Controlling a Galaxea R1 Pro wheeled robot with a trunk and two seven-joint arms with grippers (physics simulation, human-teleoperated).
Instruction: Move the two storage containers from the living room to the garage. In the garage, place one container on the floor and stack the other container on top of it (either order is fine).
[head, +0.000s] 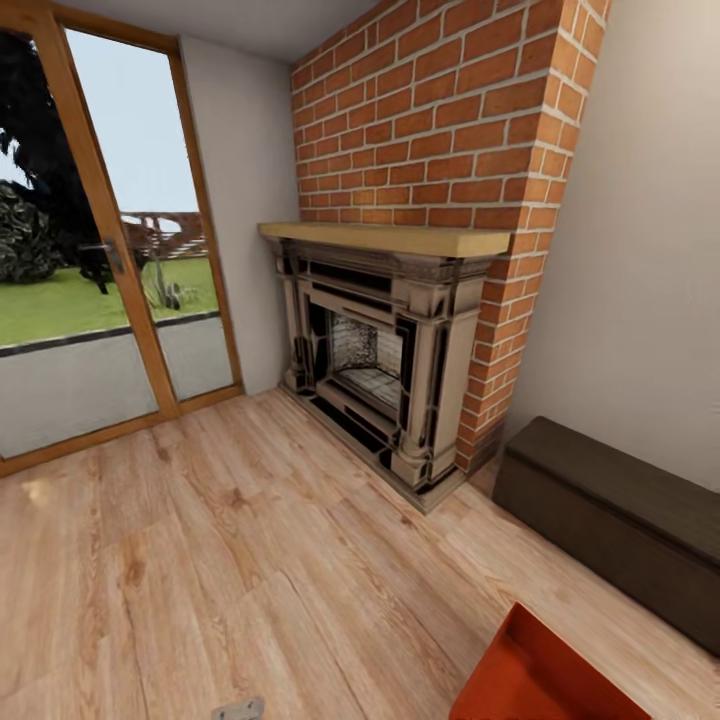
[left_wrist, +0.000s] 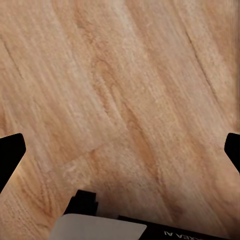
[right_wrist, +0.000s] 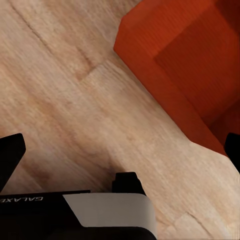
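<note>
Head camera looks over the light wood-plank floor (head: 230, 560) toward the red-brick fireplace (head: 400, 350), with a long low dark-wood bench (head: 610, 520) against the white wall. An orange-red rectangular shallow bin (head: 545, 670) sits on the planks near the bench. In the right wrist view that bin (right_wrist: 185, 65) lies ahead of the right pincer (right_wrist: 120, 150), fingers spread wide, holding nothing. Left pincer (left_wrist: 120, 150) spread wide too, empty, over bare planks
</note>
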